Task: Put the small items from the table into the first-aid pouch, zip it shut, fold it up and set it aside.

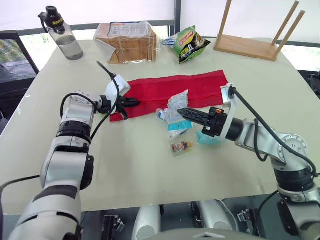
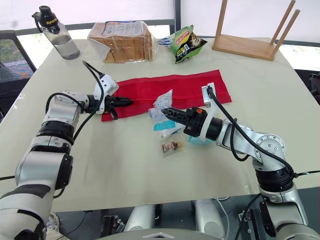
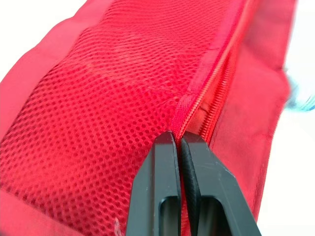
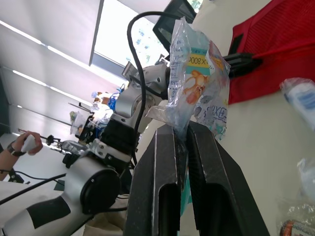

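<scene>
The red first-aid pouch [image 1: 175,86] lies unfolded flat across the table's middle. My left gripper [image 1: 137,102] is shut at the pouch's left end; in the left wrist view its fingertips [image 3: 178,140] pinch the zipper edge beside the red mesh pocket [image 3: 103,113]. My right gripper [image 1: 181,111] is shut on a clear plastic packet [image 4: 194,83] with a printed label, held upright just in front of the pouch. On the table below it lie a teal packet [image 1: 179,127], a small clear bag of brown pieces [image 1: 181,146] and a white-blue item [image 1: 161,115].
At the table's far side stand a water bottle [image 1: 62,34], a bagged bread loaf [image 1: 127,41], a green snack bag [image 1: 189,45] and a wooden rack [image 1: 250,45]. Another teal item [image 1: 207,139] lies under my right wrist. A person's hand [image 4: 24,142] shows far off.
</scene>
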